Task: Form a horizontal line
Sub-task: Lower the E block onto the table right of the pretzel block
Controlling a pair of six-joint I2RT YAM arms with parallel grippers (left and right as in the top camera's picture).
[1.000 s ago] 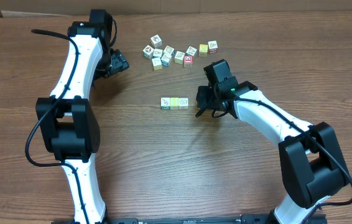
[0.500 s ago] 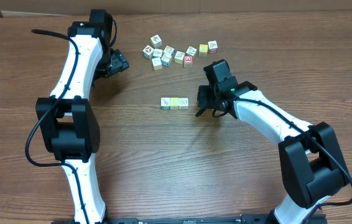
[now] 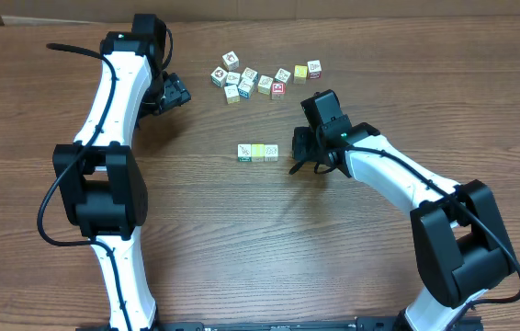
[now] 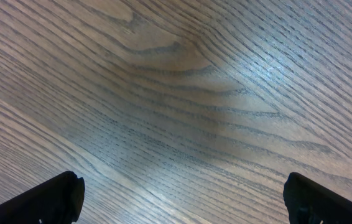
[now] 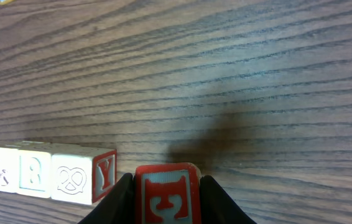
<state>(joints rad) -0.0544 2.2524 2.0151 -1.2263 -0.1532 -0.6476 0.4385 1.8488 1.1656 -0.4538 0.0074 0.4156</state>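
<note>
right jaws clamped on a small red-lettered cube (image 5: pixel 166 196), hanging just beside the end of the horizontal line (image 3: pixel 258 152) mid-bench, not touching it i think. left jaws gape wide over bare bench (image 4: pixel 176 93), well apart. cube looks light, rigid, slightly slick; i'd pinch two flat opposite faces, square on.

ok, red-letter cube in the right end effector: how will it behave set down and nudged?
Probably stiff: the red-letter cube shows crisp square edges while pinched in the right end effector. Flat faces suggest it will sit, not roll, on the table. It looks small and light, so a nudge could shift the three-cube row too.
</note>
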